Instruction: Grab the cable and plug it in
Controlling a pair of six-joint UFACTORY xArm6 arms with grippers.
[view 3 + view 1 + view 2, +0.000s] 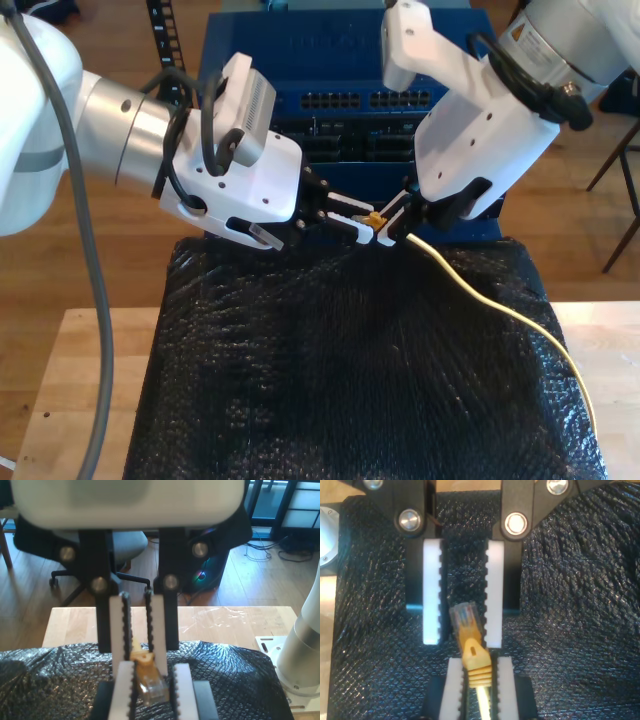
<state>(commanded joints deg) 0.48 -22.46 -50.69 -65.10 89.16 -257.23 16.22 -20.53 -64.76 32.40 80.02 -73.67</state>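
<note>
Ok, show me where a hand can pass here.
Free: the near black mat between its edge at the exterior view's left and the cable, plus bare wooden table beside it. Crowded: the far edge, where my first gripper and my second gripper meet at the plug.

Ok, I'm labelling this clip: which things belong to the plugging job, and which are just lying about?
Job: cable; its clear plug; my first gripper, shut on the cable; my second gripper, open around the plug; blue switch, the likely socket.
Lying about: black mat; wooden table; office chair.
</note>
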